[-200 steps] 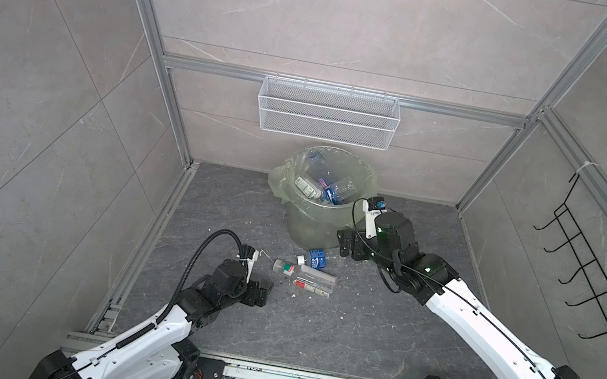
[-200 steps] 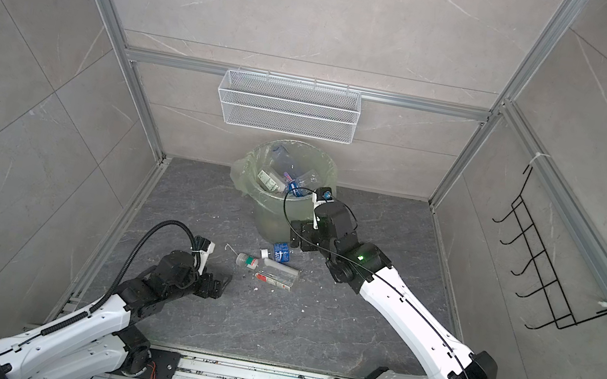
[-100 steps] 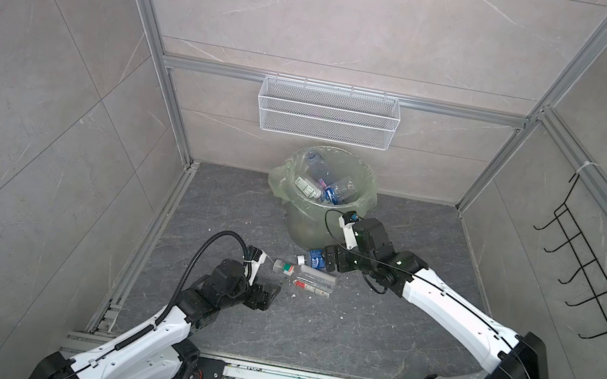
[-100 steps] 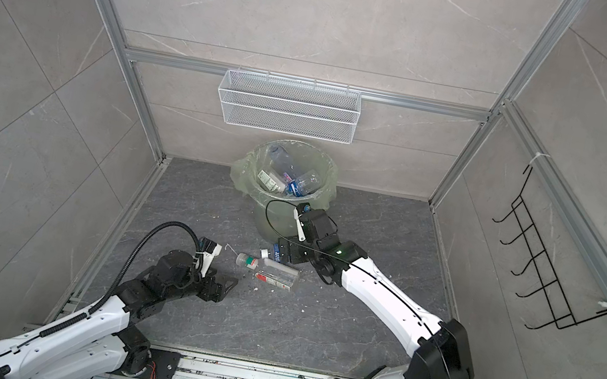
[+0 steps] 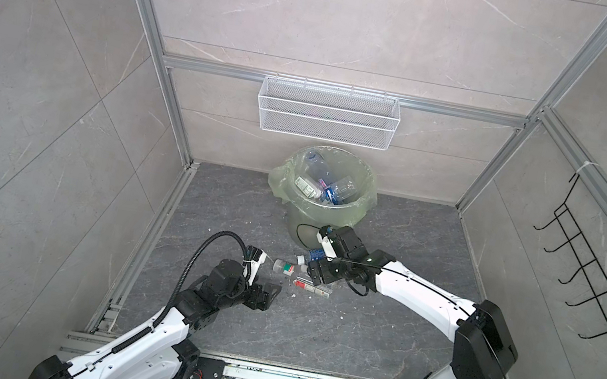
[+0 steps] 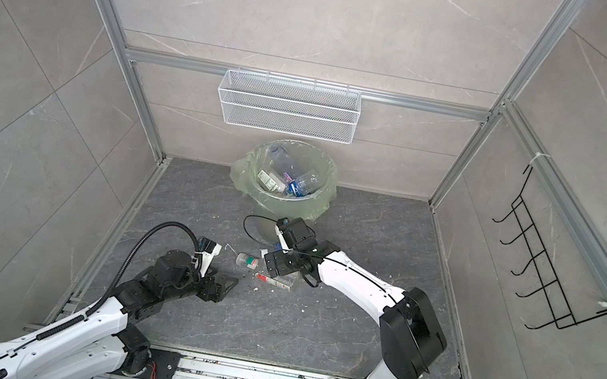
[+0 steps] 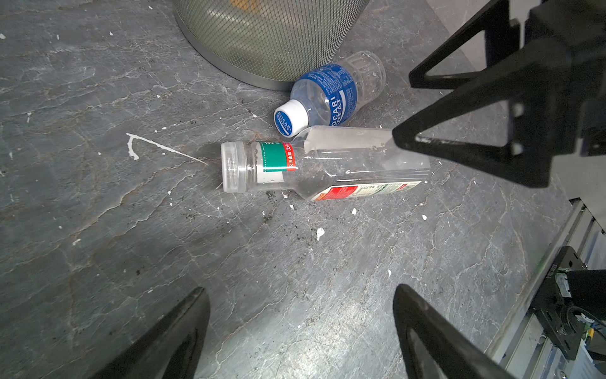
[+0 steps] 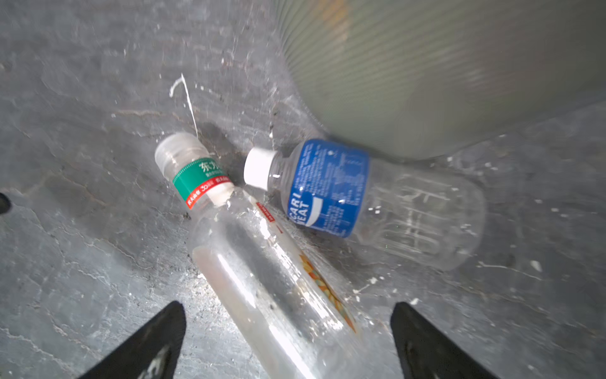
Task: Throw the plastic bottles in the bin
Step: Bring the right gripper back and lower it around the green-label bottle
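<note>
The right gripper (image 8: 287, 305) is held with its jaws wide apart and nothing clamped. The clear bottle with a green neck band (image 8: 262, 262) lies on the floor (image 8: 82, 246) between and ahead of its fingers, with free gaps on both sides. The blue-labelled bottle (image 8: 328, 187) lies just beyond, its cap beside the clear bottle's neck and its body close against the base of the bin (image 5: 330, 216), so little room is left there. The left gripper (image 7: 300, 288) is likewise spread and empty, with bare floor between it and both bottles. Further bottles (image 5: 318, 189) are seen inside the bin. The clear bottle's base is cut off in the blurred right wrist view, and in both top views the right gripper covers part of it. Whether a right finger touches that bottle cannot be told.
</note>
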`<control>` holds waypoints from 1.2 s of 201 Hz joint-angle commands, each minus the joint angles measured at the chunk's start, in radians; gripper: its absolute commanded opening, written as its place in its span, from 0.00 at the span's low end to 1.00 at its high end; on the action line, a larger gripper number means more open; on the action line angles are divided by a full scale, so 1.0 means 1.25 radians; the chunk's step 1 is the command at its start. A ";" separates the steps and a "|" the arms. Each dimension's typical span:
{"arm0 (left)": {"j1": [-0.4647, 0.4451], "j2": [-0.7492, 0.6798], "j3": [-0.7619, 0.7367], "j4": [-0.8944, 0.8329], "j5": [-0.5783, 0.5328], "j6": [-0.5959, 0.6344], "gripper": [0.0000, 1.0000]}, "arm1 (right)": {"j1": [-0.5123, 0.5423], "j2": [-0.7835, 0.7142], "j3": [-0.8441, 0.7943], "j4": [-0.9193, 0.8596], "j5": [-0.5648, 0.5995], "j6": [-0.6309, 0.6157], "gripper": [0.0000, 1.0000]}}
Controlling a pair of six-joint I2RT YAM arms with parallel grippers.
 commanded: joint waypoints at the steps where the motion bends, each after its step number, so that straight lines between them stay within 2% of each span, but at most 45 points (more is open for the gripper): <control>1: -0.003 -0.010 -0.005 0.024 -0.007 0.013 0.90 | 0.006 0.034 0.004 0.019 -0.020 -0.018 1.00; 150: -0.002 -0.022 -0.010 0.019 -0.029 0.005 0.90 | 0.093 0.137 0.052 -0.003 -0.032 -0.033 0.96; 241: -0.003 -0.023 -0.010 0.020 -0.033 0.003 0.90 | 0.112 0.190 0.096 -0.008 0.000 0.009 0.86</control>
